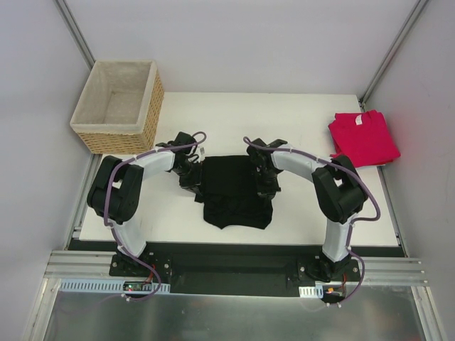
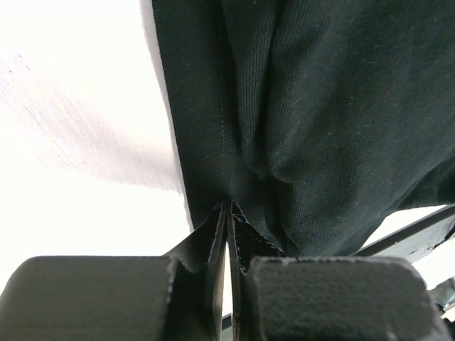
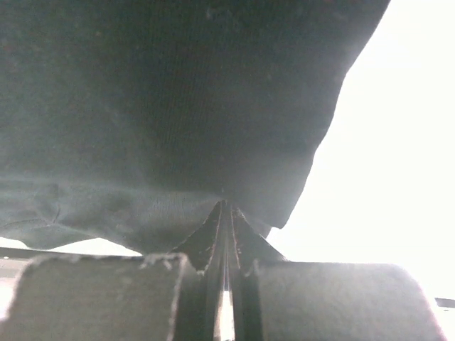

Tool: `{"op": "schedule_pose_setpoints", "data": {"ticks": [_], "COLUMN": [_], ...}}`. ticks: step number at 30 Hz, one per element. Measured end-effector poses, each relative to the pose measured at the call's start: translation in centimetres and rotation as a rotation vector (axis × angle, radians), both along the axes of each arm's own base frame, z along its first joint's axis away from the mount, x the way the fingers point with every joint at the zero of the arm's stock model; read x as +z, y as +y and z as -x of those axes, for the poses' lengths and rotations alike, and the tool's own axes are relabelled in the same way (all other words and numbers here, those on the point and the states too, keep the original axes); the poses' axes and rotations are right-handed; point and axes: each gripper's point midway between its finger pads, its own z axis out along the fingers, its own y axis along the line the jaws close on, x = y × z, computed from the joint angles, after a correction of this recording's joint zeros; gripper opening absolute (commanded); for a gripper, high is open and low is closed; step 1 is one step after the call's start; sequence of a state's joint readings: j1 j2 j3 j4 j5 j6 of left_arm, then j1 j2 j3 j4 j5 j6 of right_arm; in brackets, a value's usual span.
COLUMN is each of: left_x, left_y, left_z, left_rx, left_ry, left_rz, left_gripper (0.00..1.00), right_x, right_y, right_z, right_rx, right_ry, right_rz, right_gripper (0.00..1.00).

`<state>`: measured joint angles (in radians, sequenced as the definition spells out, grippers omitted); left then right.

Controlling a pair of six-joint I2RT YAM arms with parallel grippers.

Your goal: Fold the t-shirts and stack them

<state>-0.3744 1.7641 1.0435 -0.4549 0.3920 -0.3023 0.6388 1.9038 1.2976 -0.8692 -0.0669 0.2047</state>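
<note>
Just left of centre, my left gripper (image 1: 192, 176) pinches tight on one side edge of the black t-shirt (image 1: 234, 197), and my right gripper (image 1: 266, 182) clamps the opposite edge; it looks mid-fold to me, lower part bunched on the table (image 1: 313, 114). Far right, the red t-shirt (image 1: 364, 138) lies folded. Stacking is not yet done.

Mid-table, crumpled black t-shirt (image 1: 234, 193); at right edge, folded red t-shirt (image 1: 364, 139).
</note>
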Motion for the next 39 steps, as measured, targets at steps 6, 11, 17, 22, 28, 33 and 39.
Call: {"op": "schedule_pose_setpoints", "data": {"ticks": [6,11,17,22,28,33,39], "left_x": [1.4,5.6,8.2,5.1,2.8,3.9,4.0], "left_y": [0.2,0.0,0.1,1.1,2.0,1.6,0.7], "left_z": [0.1,-0.1,0.6,4.1,7.1,6.3,6.4], "left_rx": [0.004,0.030,0.067,0.099,0.137,0.154,0.149], "left_ry": [-0.026,-0.123,-0.191,-0.089,-0.003,-0.054,-0.060], "left_rz": [0.002,0.047,0.091,0.064,0.040,0.073,0.089], "left_gripper": [0.18,0.26,0.25,0.23,0.22,0.21,0.21], "right_x": [2.5,6.9,4.8,1.3,1.8,3.1,3.2], "right_y": [-0.1,-1.0,-3.6,-5.0,-3.8,-3.2,-2.9], "right_z": [-0.3,0.4,4.5,8.3,7.6,6.9,6.6], "right_rx": [-0.004,-0.021,-0.086,-0.167,-0.185,-0.181,-0.181], "right_ry": [-0.066,-0.195,-0.125,0.022,-0.007,-0.053,-0.058], "right_rz": [-0.030,-0.109,-0.127,-0.122,-0.192,-0.231,-0.245], "right_gripper": [0.29,0.37,0.39,0.39,0.39,0.39,0.38]}}
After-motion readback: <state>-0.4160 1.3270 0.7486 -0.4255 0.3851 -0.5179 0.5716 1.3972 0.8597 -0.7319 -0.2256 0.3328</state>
